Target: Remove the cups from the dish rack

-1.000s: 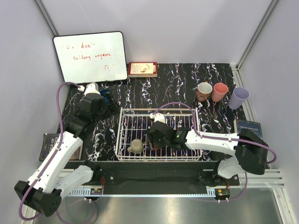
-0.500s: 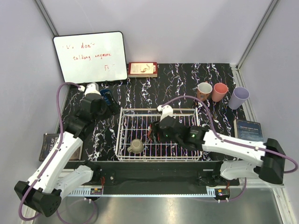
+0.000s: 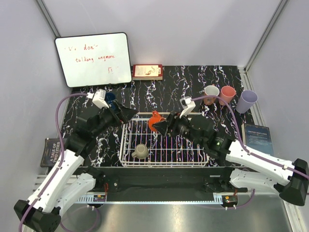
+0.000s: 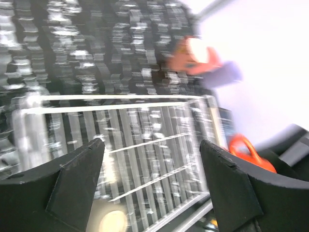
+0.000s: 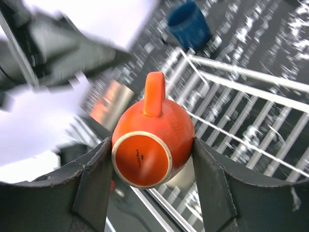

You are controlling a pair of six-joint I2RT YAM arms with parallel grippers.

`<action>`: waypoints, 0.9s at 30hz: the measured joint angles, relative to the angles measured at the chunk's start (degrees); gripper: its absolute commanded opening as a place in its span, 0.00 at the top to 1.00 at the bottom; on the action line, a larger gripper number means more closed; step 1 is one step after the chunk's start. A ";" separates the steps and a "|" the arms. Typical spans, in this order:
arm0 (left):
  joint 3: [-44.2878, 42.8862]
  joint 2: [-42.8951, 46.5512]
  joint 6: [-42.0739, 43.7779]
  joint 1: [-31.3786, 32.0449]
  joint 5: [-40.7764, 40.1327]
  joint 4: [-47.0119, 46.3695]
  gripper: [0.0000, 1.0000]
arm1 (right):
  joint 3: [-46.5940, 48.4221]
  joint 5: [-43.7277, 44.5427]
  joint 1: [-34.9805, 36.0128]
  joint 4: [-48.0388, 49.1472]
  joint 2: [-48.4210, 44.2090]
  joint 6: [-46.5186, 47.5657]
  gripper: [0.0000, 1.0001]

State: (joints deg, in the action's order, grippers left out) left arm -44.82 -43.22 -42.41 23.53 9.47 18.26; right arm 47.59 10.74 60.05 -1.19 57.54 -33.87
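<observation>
"Where was the orange cup [image 5: 149, 140]?"
"Clamped in the right hand [image 3: 161, 127], base toward the wrist camera, handle up, in the air with the rack [image 3: 126, 140] beneath."
"And the left hand [image 3: 130, 114]?"
"Fingers spread wide, holding nothing, just left of the right hand. A beige mug [image 3: 140, 152] lay in the rack on its near side. A blue mug [image 3: 110, 98] stood on the surface [image 3: 183, 82] behind it."

rack [image 3: 183, 152] floor open beside the beige mug [image 3: 140, 151]. left gripper [image 3: 130, 114], right gripper [image 3: 158, 124] and orange cup [image 3: 154, 119] crowd its far rim.
</observation>
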 measured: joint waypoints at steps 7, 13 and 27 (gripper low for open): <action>8.57 2.12 -9.01 0.04 10.73 -17.33 0.16 | -11.76 -14.19 -10.93 21.11 -0.50 -11.39 1.00; 15.32 1.38 -18.56 0.04 16.76 -33.57 0.16 | -18.86 -22.84 -13.86 38.73 4.42 -21.64 1.00; 17.35 -2.64 -28.50 1.51 21.81 -51.74 0.18 | -20.06 -29.53 -14.75 58.77 14.16 -30.91 1.00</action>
State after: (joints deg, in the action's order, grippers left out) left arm -27.46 -45.87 -70.91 25.04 31.29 -33.47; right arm 27.53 -18.79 45.30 57.58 71.70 -64.77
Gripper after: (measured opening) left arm 0.827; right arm 0.660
